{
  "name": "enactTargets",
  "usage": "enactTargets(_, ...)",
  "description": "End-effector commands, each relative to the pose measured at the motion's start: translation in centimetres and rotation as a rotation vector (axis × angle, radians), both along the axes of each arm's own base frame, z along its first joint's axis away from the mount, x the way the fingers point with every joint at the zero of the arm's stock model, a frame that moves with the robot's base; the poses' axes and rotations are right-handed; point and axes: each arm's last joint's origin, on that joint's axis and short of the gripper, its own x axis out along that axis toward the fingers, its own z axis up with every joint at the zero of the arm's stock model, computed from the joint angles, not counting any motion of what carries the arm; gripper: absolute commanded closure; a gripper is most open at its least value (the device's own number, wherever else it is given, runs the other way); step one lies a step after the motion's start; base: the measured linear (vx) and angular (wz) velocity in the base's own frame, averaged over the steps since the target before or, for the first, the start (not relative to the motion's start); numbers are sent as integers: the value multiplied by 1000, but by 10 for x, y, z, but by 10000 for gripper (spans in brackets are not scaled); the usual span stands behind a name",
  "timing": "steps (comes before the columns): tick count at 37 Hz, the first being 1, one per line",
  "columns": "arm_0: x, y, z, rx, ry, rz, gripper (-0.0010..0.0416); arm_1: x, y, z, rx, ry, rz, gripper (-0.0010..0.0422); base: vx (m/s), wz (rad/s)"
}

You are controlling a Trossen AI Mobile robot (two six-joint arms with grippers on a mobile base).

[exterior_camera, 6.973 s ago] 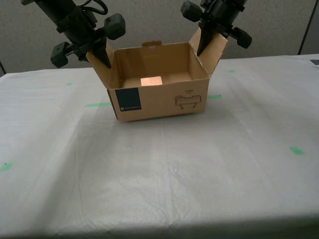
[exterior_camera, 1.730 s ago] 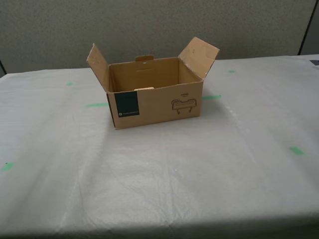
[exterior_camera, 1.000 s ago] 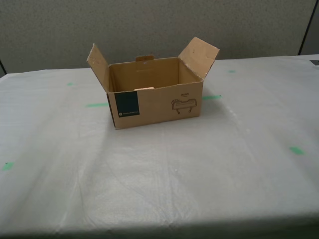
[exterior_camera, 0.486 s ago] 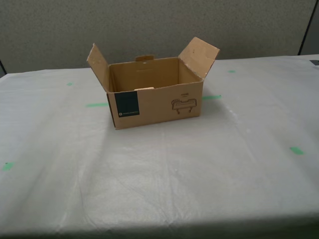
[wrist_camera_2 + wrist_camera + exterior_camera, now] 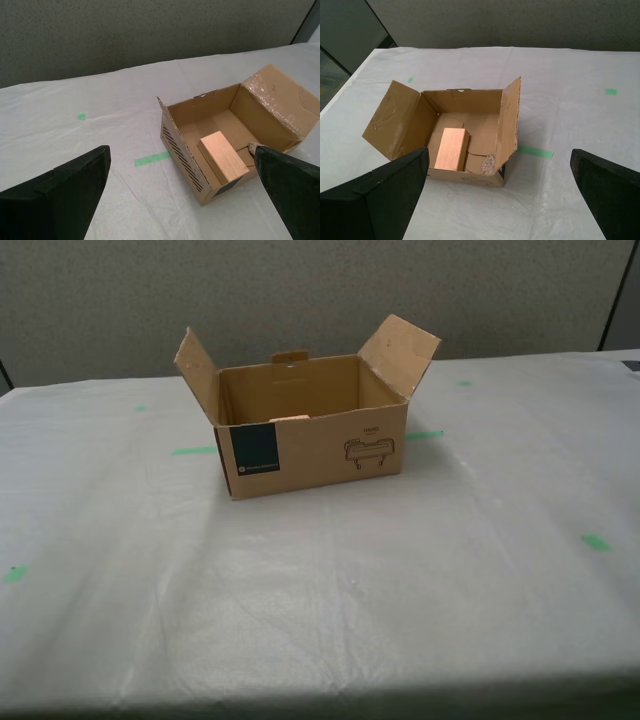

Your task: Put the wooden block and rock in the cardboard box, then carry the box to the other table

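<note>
The cardboard box (image 5: 320, 445) stands open on the other table (image 5: 450, 570), a whitish-grey sheet surface, with both side flaps raised. In the exterior view only the top edge of the wooden block (image 5: 290, 419) peeks over the front wall, and no gripper is in sight. The first wrist view looks down into the cardboard box (image 5: 410, 120): the wooden block (image 5: 451, 148) lies on its floor and the rock (image 5: 488, 163) sits in a corner beside it. My first gripper (image 5: 498, 156) hangs open above, apart from the box. My second gripper (image 5: 181, 154) is open too, off the box (image 5: 182, 145) holding the block (image 5: 222, 156).
Green tape marks (image 5: 195, 450) (image 5: 595, 542) dot the sheet. A grey partition wall (image 5: 320, 290) runs behind the table's far edge. The table's near edge (image 5: 320, 700) crosses the bottom of the exterior view.
Seven seconds ago both arms gripped the box's side flaps with the box tipped toward the camera. Now the arms are out of the exterior view and the box sits flat. Nothing moved over the last two seconds.
</note>
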Motion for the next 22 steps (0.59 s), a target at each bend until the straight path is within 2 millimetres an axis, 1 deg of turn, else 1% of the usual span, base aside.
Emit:
enactTargets(1,0,0,0,0,-4,-3,12,0,0,0,1,-3,1,18,0,0)
enactTargets(22,0,0,0,-1,-3,-3,12,0,0,0,1,-3,1,18,0,0)
